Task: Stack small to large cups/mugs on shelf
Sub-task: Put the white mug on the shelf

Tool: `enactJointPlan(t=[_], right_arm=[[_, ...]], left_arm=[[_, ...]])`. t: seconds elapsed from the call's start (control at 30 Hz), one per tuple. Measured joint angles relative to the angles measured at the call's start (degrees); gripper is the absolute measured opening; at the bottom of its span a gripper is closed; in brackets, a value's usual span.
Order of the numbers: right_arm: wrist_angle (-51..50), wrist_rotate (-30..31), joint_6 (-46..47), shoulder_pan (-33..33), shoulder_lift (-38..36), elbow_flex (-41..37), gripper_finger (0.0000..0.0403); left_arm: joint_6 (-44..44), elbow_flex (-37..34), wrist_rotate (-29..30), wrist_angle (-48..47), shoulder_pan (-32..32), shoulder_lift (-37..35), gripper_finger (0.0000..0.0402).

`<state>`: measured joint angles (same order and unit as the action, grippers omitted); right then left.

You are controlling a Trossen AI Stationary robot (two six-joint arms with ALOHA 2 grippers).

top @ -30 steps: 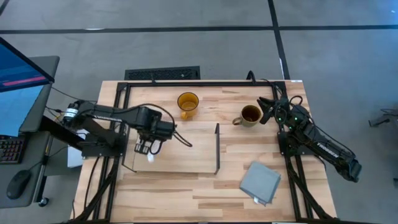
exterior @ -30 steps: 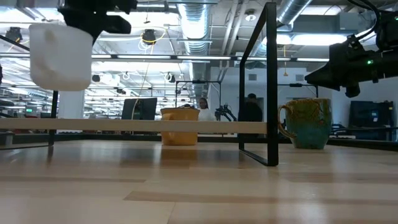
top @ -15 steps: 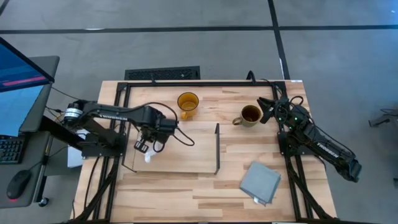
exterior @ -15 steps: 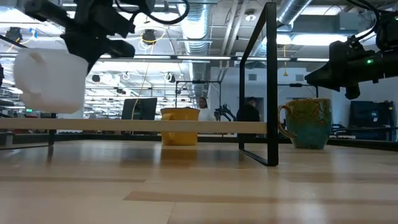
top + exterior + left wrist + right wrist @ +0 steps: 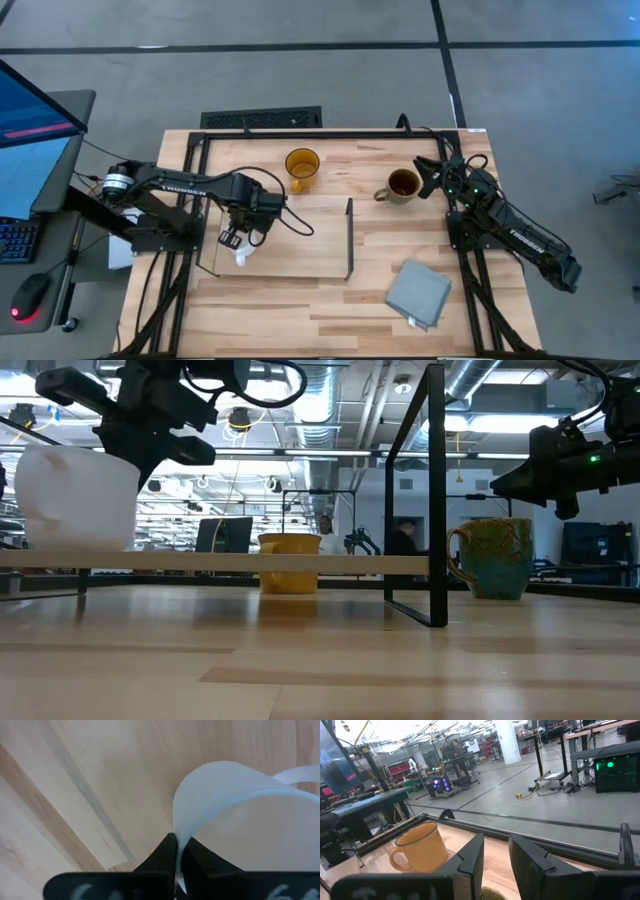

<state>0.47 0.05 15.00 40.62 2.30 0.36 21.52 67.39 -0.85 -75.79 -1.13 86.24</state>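
At shelf (image 5: pixel 300 262) left end, white mug (image 5: pixel 75 498)

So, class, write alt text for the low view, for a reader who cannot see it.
The left gripper holds a small white mug by its rim at the left end of a wooden shelf. An amber mug stands on the table behind the shelf, and an olive-brown mug stands beyond the shelf's black upright, below the right gripper.

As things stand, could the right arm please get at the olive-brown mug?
Probably yes: the right gripper waits open just beside the olive-brown mug, with nothing between them; the grey cloth lies well clear.
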Motion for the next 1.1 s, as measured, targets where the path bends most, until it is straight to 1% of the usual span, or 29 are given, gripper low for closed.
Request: enactJointPlan(t=[0.17, 0.3, 0.57, 0.87, 1.1], right_arm=[[0.00, 0.00, -0.43, 0.00, -0.01, 0.00, 0.0113], [0.00, 0.00, -0.45, 0.00, -0.01, 0.00, 0.0113], [0.00, 0.00, -0.47, 0.00, 0.00, 0.00, 0.0113], [0.00, 0.00, -0.51, 0.00, -0.01, 0.00, 0.0113], [0.00, 0.00, -0.54, 0.00, -0.02, 0.00, 0.0113]], left_arm=[[-2.53, -0.21, 2.21, 0.11, 0.00, 0.24, 0.0027], [-2.60, -0.21, 2.24, 0.12, 0.00, 0.24, 0.0038], [-0.82, -0.21, 3.19, 0.28, 0.00, 0.24, 0.0040], [3.37, -0.19, 3.03, 0.37, -0.12, 0.24, 0.0040], [6.73, -0.15, 2.63, 3.40, -1.66, 0.22, 0.0041]])
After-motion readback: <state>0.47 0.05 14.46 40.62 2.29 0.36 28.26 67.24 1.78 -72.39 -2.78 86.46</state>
